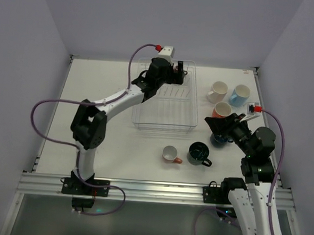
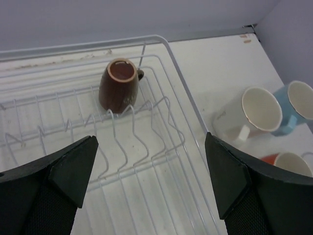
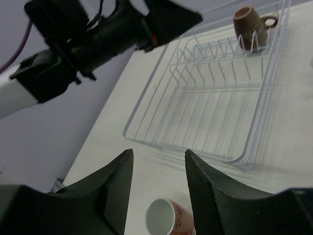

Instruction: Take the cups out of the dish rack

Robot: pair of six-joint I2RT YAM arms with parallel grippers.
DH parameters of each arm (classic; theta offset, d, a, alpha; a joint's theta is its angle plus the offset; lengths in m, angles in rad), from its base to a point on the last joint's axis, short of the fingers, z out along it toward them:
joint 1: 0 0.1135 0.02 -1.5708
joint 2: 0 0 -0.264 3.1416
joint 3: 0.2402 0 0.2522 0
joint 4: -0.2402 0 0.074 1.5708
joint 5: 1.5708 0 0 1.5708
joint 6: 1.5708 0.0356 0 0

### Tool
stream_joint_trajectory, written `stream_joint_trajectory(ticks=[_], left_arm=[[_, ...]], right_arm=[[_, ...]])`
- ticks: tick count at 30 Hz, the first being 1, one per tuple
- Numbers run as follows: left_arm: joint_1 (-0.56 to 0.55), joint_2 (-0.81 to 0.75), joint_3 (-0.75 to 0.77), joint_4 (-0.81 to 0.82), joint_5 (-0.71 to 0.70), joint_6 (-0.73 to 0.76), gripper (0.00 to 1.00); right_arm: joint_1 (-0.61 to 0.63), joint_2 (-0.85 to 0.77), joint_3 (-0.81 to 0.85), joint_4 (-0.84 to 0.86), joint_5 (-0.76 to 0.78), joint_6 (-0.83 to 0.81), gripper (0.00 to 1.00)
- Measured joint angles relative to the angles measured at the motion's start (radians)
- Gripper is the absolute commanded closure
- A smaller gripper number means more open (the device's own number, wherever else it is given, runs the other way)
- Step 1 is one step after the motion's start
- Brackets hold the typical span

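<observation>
The white wire dish rack (image 1: pixel 162 115) sits mid-table. One dark brown cup (image 2: pixel 117 87) stands upside down against the tines at its far end; it also shows in the right wrist view (image 3: pixel 249 27). My left gripper (image 2: pixel 151 166) is open and empty, held above the rack, with the brown cup ahead of it. My right gripper (image 3: pixel 158 169) is open and empty above the table right of the rack. The salmon pink cup (image 3: pixel 166 218) stands upright in front of the rack. The cream cup (image 1: pixel 218 91), light blue cup (image 1: pixel 240 95), orange cup (image 1: pixel 222 110), navy cup (image 1: pixel 218 139) and dark green cup (image 1: pixel 198 153) stand on the table.
The left arm (image 1: pixel 118 99) reaches across the rack's left side. Walls close the table at the back and both sides. The cream cup (image 2: pixel 254 112) and light blue cup (image 2: pixel 298 105) stand just right of the rack's far corner.
</observation>
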Motion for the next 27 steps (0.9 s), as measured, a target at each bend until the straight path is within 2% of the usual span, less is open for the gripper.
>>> stream_joint_trajectory(ticks=[3,6,13,21,22,27], left_arm=[[0.000,0.169,0.165,0.020,-0.059,0.027,0.00],[0.003,0.290,0.267,0.054,-0.091,0.064,0.00],[0.033,0.576,0.553,0.088,-0.084,0.111,0.00],[0.063,0.747,0.711,0.180,-0.061,0.138,0.00],[0.063,0.757,0.715,0.190,-0.059,0.139,0.06],[0.063,0.801,0.730,0.253,-0.050,0.145,0.15]], right_arm=[[0.039,-0.018,-0.053,-0.001,-0.024,0.008,0.50],[0.064,-0.021,-0.065,0.000,-0.033,0.008,0.50],[0.113,-0.032,-0.067,0.000,-0.048,-0.009,0.50],[0.155,-0.013,-0.069,0.002,-0.078,-0.012,0.50],[0.159,-0.008,-0.069,0.001,-0.078,-0.014,0.50],[0.167,0.013,-0.069,0.000,-0.081,-0.024,0.50]])
